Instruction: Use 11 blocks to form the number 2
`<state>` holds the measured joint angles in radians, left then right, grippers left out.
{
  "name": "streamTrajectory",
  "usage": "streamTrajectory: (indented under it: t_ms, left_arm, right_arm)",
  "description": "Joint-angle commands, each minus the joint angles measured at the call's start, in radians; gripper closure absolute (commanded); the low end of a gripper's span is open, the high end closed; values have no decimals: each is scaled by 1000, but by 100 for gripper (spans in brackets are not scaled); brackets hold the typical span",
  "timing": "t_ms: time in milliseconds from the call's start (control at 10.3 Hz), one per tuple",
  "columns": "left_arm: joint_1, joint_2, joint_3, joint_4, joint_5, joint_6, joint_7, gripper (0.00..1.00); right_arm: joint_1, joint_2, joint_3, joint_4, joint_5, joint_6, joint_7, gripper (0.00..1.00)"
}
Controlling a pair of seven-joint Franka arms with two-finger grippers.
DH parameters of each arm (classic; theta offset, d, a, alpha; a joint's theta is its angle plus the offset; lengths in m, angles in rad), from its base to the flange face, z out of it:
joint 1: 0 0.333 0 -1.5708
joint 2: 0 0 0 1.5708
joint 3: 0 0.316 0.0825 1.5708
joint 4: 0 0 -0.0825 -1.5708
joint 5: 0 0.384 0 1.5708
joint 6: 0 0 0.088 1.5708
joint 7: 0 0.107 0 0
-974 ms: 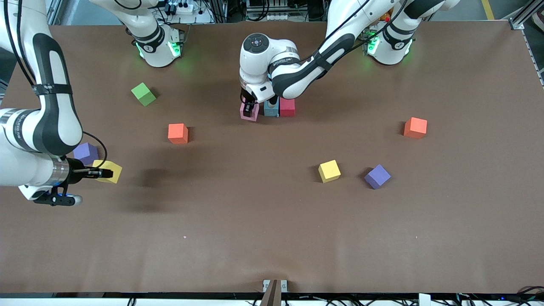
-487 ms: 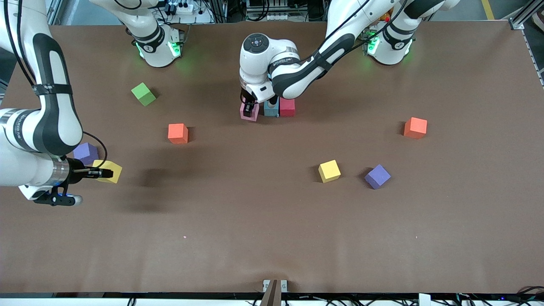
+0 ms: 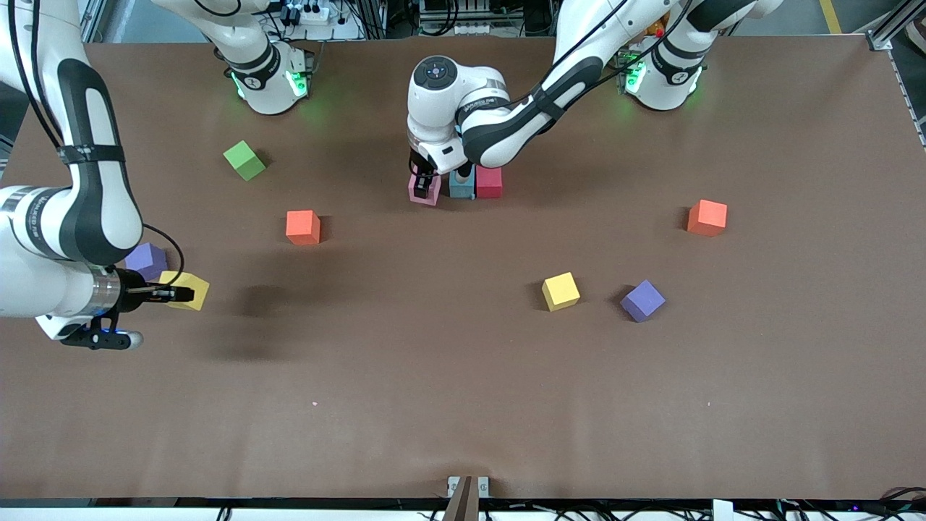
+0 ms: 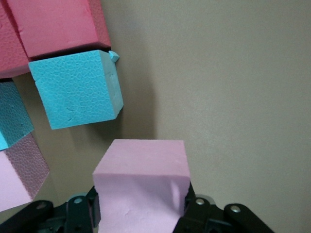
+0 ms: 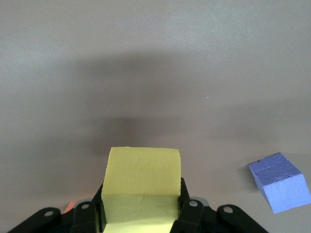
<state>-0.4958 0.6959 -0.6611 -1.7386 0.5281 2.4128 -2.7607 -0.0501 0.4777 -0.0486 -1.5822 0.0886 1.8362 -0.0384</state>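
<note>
While left fingers [image 3: 425, 182] clamp a pink cube [image 3: 424, 192] beside the blue cube [image 3: 461, 186], right fingers [image 3: 176, 294] grip a yellow cube [image 3: 189, 290].

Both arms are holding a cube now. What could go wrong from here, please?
1. The left gripper is shut on the pink cube right beside the blue cube and red cube. A skewed release may nudge that row or leave a gap.
2. The right gripper is shut on a yellow cube above the table near a purple cube. The cube sits only at the fingertips, so it might slip during a fast move.
</note>
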Motion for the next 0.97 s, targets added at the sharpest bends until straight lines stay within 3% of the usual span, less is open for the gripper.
streamTrajectory:
  t_ms: [0, 876]
  left_arm:
    - [-10, -29, 9, -16, 29, -4, -168, 94]
    - [-23, 5, 12, -7, 44, 9, -221, 93]
  right_arm:
    - [-16, -4, 15, -6, -18, 0, 18, 66]
    - [-11, -4, 15, -10, -13, 0, 18, 66]
